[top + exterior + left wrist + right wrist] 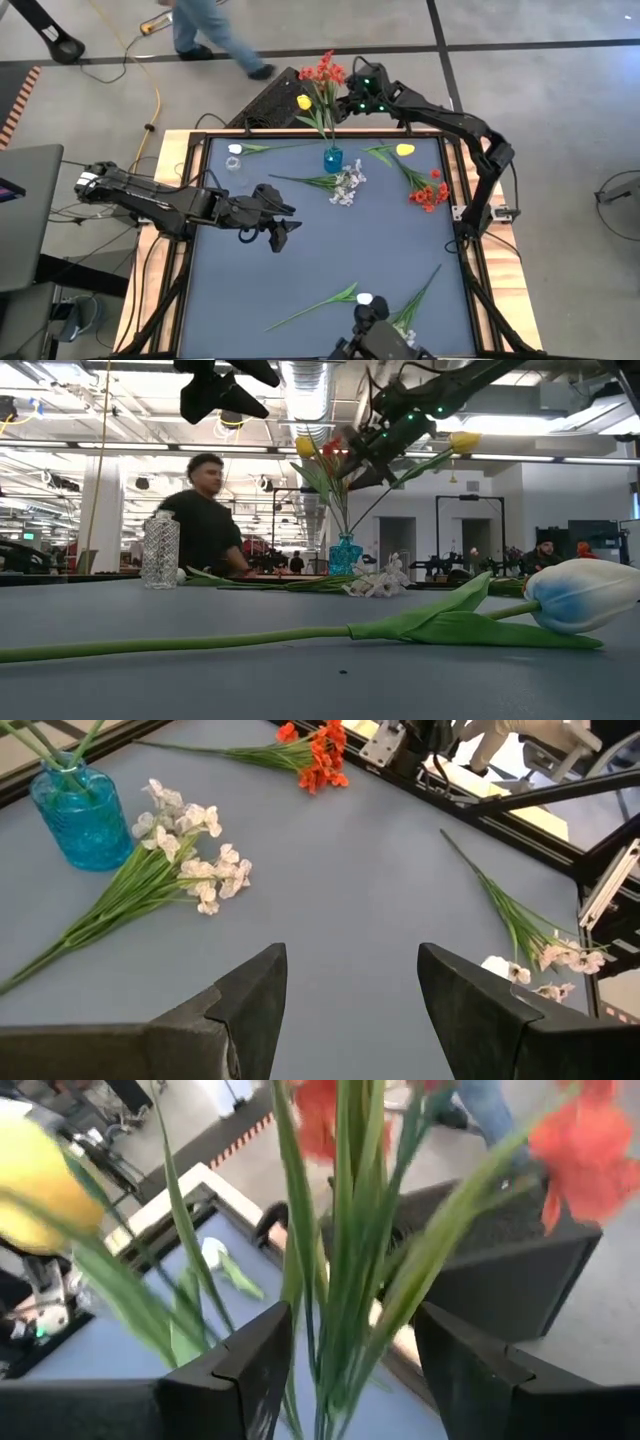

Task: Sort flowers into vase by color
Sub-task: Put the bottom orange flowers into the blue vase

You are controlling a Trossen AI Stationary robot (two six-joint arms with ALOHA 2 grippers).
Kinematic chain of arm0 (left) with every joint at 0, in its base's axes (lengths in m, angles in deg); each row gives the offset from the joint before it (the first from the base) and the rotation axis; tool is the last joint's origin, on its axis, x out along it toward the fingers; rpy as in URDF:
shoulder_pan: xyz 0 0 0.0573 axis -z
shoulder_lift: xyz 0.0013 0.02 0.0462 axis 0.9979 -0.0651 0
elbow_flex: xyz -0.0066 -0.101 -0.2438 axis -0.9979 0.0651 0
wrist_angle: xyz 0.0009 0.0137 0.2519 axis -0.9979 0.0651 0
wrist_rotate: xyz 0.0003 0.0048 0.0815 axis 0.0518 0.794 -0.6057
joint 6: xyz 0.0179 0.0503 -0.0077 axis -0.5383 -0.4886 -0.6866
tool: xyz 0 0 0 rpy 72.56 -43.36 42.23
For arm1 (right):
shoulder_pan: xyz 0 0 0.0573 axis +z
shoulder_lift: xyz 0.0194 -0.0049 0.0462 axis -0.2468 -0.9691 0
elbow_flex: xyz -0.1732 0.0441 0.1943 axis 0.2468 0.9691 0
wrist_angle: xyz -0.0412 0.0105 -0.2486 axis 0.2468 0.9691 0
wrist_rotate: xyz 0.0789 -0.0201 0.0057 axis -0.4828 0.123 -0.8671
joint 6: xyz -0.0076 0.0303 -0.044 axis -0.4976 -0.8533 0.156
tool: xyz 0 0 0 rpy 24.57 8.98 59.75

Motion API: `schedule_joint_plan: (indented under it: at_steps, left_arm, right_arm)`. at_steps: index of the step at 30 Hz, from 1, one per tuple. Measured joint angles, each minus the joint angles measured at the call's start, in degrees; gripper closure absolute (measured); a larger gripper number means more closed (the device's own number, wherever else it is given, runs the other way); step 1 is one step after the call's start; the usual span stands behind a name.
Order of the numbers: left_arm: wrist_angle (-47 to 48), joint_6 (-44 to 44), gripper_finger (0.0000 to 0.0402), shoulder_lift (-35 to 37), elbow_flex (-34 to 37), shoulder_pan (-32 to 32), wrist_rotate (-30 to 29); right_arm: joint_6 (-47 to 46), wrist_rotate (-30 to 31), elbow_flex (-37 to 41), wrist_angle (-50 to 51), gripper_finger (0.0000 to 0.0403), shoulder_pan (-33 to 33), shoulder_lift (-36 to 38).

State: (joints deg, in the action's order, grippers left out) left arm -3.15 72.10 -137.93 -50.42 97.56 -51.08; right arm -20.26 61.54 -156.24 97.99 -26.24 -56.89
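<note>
Table [330, 250] w/ two arms. R gripper [352, 103] is at the far edge, up beside the red sprig [322, 72] standing in the blue vase [332, 158]. Its fingers [250, 1370] stand wide around the green stems; I cannot tell if they grip or only surround. The stems run nearly upright between the fingers, blossoms above the tool, vase below it. A yellow bud [304, 102] stands in the same vase. L gripper [282, 222] hovers mid-table, half open, empty. White sprig [190, 855] lies just ahead of it, stem slanting away from the vase; L arm is nearer to it.
</note>
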Motion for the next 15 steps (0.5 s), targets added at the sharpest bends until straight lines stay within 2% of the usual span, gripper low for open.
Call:
schedule_joint_plan:
  at_steps: [5,12,13,15]
  left_arm:
    - [0.0,0.7,0.0188,0.0,0.0,0.4,0.3]
    - [0.0,0.7,0.0188,0.0,0.0,0.6,-0.8]
    - [0.0,0.7,0.0188,0.0,0.0,0.6,-1.0]
    - [0.0,0.7,0.0188,0.0,0.0,0.6,-1.1]
  right_arm:
    - [0.0,-0.2,-0.7,1.4,0.0218,0.2,-1.0]
    - [1.5,-1.4,-0.7,4.0,0.0364,1.1,0.0]
    - [1.7,-1.4,-0.7,4.8,0.0378,1.2,0.3]
    - [2.5,-1.5,-0.7,5.8,0.0379,1.7,1.1]
